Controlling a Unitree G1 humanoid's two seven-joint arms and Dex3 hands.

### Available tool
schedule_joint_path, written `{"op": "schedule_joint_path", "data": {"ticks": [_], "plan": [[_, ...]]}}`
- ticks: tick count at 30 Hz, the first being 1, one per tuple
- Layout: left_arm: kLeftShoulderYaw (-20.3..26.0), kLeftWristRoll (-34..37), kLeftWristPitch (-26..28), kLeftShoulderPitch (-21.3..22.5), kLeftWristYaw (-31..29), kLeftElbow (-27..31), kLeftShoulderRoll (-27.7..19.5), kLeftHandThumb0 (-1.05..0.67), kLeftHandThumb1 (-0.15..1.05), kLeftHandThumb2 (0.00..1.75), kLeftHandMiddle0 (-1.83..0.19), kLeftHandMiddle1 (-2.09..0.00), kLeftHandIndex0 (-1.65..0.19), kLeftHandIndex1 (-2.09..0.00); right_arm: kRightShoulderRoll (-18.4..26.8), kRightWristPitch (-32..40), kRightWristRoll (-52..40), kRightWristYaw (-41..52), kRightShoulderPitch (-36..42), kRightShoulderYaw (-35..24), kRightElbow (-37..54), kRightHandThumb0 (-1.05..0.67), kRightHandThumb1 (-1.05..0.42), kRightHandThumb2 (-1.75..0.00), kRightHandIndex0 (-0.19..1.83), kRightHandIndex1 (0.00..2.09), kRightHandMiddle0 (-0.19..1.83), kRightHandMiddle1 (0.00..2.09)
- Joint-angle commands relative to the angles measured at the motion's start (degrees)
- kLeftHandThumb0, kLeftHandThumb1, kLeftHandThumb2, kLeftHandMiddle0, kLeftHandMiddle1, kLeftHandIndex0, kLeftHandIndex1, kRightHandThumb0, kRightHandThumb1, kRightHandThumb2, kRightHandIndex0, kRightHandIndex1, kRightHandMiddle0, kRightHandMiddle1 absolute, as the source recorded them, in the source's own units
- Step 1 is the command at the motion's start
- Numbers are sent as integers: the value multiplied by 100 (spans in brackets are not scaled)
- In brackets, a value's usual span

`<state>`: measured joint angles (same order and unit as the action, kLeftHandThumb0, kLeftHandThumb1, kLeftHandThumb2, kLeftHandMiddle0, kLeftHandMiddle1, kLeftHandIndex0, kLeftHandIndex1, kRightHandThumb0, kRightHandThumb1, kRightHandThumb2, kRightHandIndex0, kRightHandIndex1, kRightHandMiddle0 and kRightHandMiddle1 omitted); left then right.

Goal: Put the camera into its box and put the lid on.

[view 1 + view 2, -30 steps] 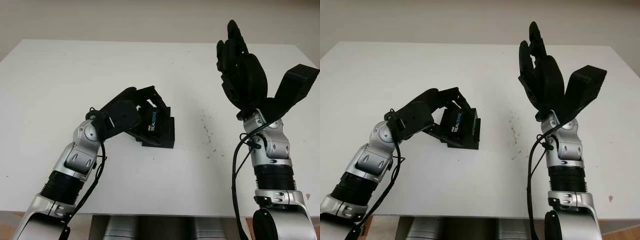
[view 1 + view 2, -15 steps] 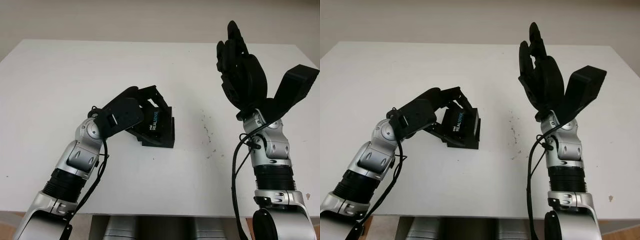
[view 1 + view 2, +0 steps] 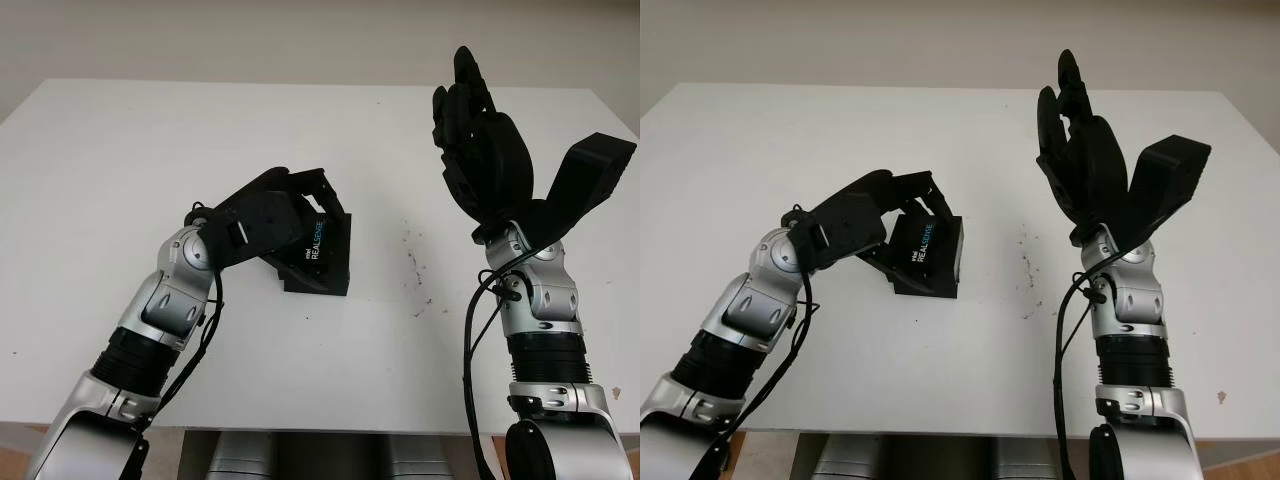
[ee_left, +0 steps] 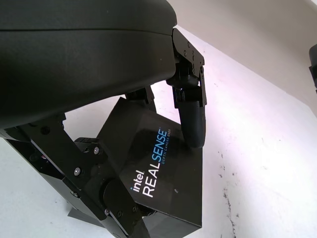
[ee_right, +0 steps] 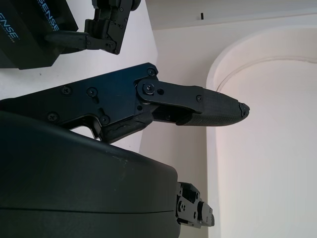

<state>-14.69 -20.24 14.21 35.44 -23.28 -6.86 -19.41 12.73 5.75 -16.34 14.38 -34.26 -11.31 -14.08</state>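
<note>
- The left hand (image 3: 285, 215) has been advanced further over the black lid (image 3: 320, 252), printed REALSENSE, compared with the frames a second and half a second ago; the lid appears at about the same angle.
- In the left wrist view, one finger (image 4: 190, 116) is pressed on the lid's top face, with the other fingers at its near side; the lid is judged to be gripped.
- The box (image 3: 335, 280) beneath sits mid-bench (image 3: 120, 150); the camera itself cannot be made out.
- The right hand (image 3: 480, 150) is unchanged: raised well clear, holding nothing.
- Interpretation: the lid is probably being seated or adjusted; closure is not confirmed.
</note>
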Motion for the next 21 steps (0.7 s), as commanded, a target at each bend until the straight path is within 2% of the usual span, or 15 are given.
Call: {"op": "schedule_joint_path", "data": {"ticks": [1, 9, 21], "plan": [[-66, -43, 46, 173, -10, 88, 66, -9, 95, 5, -37, -145, -30, -141, -41, -85, -13, -5, -29, -20, 3, -74, -105, -54, -19, 0, -19, 0], [-235, -336, 201, 231, 59, 50, 131, -7, 93, 5, -41, -152, -33, -147, -96, -116, 2, -87, -3, -40, 24, -75, -105, -51, -19, 0, -19, 0], [-419, -688, 447, 63, 102, 136, 123, -7, 94, 6, -39, -145, -30, -139, -128, -65, -43, -110, 8, -48, 60, -75, -105, -50, -19, 0, -19, 0]]}}
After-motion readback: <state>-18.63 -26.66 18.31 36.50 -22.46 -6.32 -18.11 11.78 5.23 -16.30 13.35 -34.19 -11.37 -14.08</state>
